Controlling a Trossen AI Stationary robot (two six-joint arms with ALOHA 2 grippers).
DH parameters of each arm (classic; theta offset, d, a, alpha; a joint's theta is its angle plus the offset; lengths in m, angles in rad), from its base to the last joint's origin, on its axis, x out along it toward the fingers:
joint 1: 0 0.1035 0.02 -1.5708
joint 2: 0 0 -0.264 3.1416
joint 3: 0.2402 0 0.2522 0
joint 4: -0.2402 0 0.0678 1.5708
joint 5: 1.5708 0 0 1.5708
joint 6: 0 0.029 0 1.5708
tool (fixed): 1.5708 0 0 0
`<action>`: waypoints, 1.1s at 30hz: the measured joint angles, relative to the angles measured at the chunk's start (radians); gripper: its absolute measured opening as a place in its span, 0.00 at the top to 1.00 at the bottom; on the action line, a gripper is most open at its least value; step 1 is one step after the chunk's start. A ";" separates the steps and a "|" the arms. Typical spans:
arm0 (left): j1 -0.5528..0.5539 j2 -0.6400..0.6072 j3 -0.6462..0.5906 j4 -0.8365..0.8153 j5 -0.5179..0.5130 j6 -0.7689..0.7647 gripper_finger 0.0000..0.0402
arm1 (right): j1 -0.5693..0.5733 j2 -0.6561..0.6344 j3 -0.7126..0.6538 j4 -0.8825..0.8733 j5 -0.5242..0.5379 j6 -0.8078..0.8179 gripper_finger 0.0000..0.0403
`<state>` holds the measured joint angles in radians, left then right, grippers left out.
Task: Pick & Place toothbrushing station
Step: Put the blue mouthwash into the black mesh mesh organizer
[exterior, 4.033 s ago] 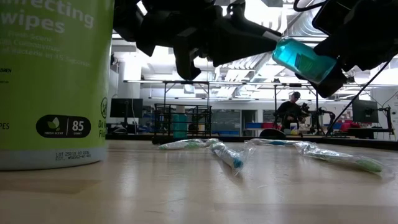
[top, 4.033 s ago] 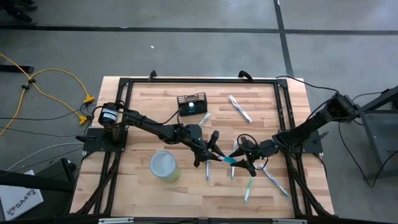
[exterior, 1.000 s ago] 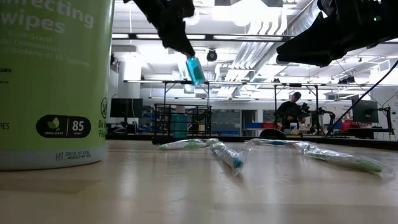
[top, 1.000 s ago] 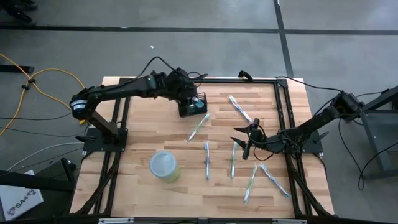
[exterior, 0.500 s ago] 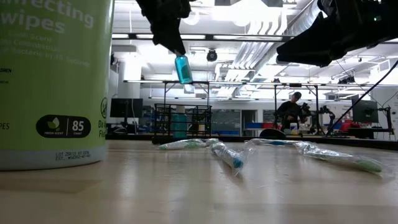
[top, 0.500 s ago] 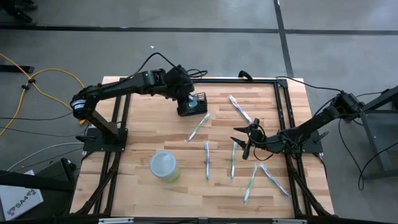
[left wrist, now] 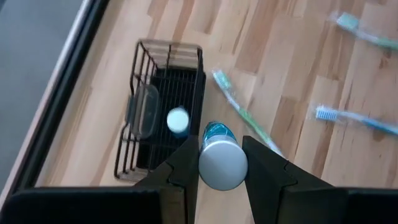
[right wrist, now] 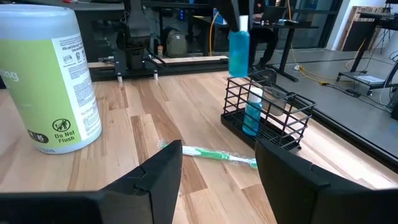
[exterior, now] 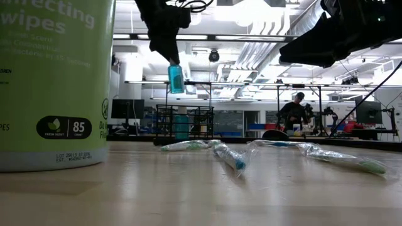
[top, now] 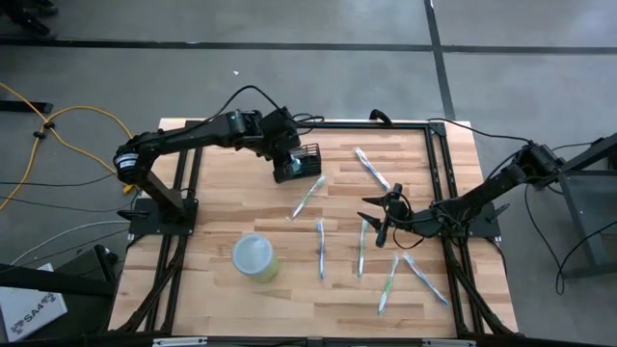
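The toothbrushing station (top: 301, 164), a small black wire holder, stands on its base at the table's far side, left of centre. Inside it, a blue bottle with a white cap (left wrist: 178, 120) stands upright. My left gripper (exterior: 169, 55) hangs over the holder, shut on a second small blue bottle (exterior: 176, 79). My right gripper (top: 386, 218) waits open near the table's right side, its fingers (right wrist: 163, 171) around nothing. Several wrapped toothbrushes (top: 321, 249) lie flat on the wood. My left gripper pinches the blue bottle at its white cap end (left wrist: 222, 165) between its two fingers (left wrist: 186, 167). The fingers come from above, slanting down toward the holder. The bottle hangs nearly upright below them, cap up, clear of the holder (right wrist: 239, 46).
A yellow-green wipes canister (top: 254, 258) stands near the front left of centre. Toothbrushes are scattered from the holder (top: 307, 197) to the right front (top: 425, 278). A black frame (top: 318, 123) borders the table. A person (exterior: 294, 112) sits far back in the room.
My left gripper has moved from mid-table to above the holder, rising and turning to point more steeply downward. The blue bottle in it has swung from slanted to nearly upright and hangs a little higher and more toward the table's left.
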<state>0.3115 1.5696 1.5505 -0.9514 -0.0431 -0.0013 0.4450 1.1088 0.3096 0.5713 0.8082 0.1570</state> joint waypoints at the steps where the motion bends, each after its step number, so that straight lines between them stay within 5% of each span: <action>1: 0.000 0.000 0.000 -0.007 -0.007 0.000 0.78 | 0.000 0.000 0.000 0.000 0.000 0.000 0.52; 33: 0.028 0.101 -0.001 0.194 -0.092 0.250 0.78 | 0.000 0.000 0.000 -0.015 0.000 0.000 0.52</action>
<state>0.3391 1.6704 1.5497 -0.7579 -0.1352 0.2490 0.4450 1.1088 0.3096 0.5568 0.8084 0.1567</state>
